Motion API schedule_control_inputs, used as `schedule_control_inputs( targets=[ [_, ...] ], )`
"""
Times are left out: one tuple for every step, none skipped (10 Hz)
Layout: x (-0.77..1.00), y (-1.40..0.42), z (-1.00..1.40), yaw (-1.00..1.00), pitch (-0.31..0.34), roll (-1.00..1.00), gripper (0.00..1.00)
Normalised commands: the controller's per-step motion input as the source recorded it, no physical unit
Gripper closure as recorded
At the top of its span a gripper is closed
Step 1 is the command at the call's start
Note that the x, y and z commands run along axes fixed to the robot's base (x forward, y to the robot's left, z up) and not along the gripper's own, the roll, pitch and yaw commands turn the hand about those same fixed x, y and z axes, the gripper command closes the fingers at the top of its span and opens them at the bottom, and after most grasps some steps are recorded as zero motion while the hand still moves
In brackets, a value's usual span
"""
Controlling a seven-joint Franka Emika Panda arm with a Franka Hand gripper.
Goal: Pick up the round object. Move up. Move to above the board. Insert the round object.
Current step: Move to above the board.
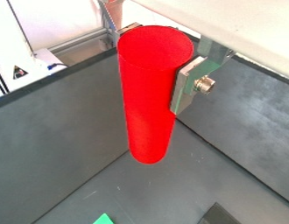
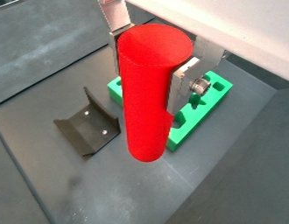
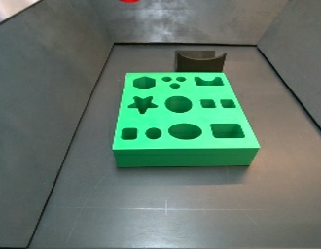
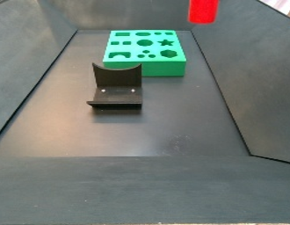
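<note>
My gripper [image 1: 153,61] is shut on the round object [image 1: 147,96], a tall, smooth red cylinder that hangs upright between the silver fingers [image 1: 188,83]. Both wrist views show this grip [image 2: 150,66], with the cylinder [image 2: 147,96] well above the floor. The green board [image 2: 211,92] with its shaped holes lies on the floor below, partly hidden behind the cylinder. In a side view the cylinder's lower end [image 4: 203,10] hangs high above and to the right of the board [image 4: 148,51]. Another side view shows the whole board [image 3: 183,122] and only a red sliver [image 3: 129,2] at the top edge.
The dark fixture [image 4: 116,86] stands on the floor just in front of the board; it also shows in a wrist view [image 2: 86,127] and in a side view [image 3: 198,60]. Sloping grey walls [image 3: 59,117] enclose the dark floor [image 4: 148,132].
</note>
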Motion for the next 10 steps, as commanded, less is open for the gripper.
schedule_control_inputs(
  targets=[
    [0.26, -1.0, 0.01, -0.22, 0.077, -0.1, 1.0],
    [0.27, -1.0, 0.01, -0.14, 0.077, -0.08, 1.0],
    [0.28, -1.0, 0.02, -0.07, 0.088, -0.1, 1.0],
    [0.28, -1.0, 0.02, -0.03, 0.091, -0.05, 1.0],
    [0.3, -1.0, 0.02, -0.01, 0.098, -0.02, 1.0],
    [0.3, -1.0, 0.02, -0.01, 0.103, -0.03, 1.0],
    [0.32, -1.0, 0.03, 0.0, 0.109, 0.0, 1.0],
    [0.33, -1.0, 0.04, 0.01, 0.115, 0.0, 1.0],
    [0.36, -0.96, 0.04, 0.0, 0.125, 0.01, 1.0],
    [0.31, -0.78, 0.04, 0.0, 0.124, 0.02, 1.0]
  ],
)
